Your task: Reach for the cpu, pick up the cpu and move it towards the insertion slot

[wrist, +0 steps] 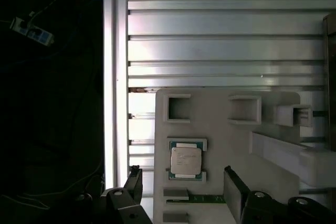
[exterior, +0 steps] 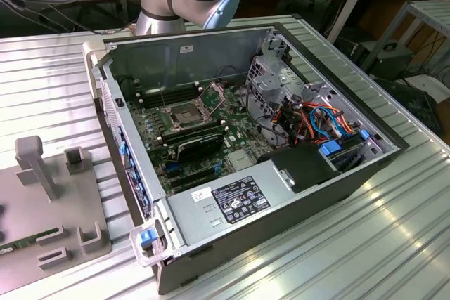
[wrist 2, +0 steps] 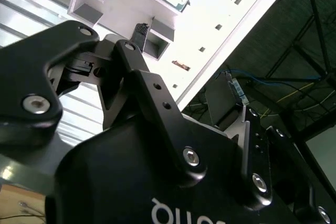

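Both fingers (wrist: 234,192) spread wide apart, hangs pointing straight down with the gripper (wrist: 181,174) straddling, from above, the cpu (wrist: 185,161) seated in its nest on the grey fixture plate (wrist: 226,140).

There is one cpu (wrist: 185,161), one insertion slot (exterior: 184,114), one computer case (exterior: 281,224) and one grey holder plate (exterior: 70,205).

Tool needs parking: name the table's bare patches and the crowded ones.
Free: ribbed table on the exterior view's right of the computer case, and the strip between case and grey fixture plate. Crowded: case interior, plate around the cpu.
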Robot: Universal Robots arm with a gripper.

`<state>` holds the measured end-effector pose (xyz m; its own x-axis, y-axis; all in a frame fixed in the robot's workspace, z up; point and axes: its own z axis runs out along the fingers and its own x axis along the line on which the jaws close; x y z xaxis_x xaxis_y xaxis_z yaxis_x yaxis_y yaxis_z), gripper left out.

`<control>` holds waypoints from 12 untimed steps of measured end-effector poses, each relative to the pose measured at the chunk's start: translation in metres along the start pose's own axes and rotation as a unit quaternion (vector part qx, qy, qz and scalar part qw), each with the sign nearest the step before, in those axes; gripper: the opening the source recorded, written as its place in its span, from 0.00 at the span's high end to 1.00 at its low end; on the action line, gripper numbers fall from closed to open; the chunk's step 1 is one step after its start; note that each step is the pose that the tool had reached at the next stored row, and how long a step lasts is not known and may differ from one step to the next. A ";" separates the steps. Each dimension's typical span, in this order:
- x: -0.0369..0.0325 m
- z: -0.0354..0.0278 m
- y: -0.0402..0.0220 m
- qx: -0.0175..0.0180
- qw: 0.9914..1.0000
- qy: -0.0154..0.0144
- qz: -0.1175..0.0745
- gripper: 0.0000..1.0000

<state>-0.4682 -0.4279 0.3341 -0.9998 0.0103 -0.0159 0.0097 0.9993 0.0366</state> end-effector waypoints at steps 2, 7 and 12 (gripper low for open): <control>0.0000 0.0000 0.0000 0.000 1.000 0.000 0.000 0.28; 0.0000 0.0001 0.0000 0.000 1.000 0.000 0.000 0.28; 0.0000 0.0001 0.0000 0.000 1.000 0.000 0.000 0.28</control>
<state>-0.4682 -0.4279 0.3339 -0.9998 0.0104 -0.0156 0.0098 0.9993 0.0367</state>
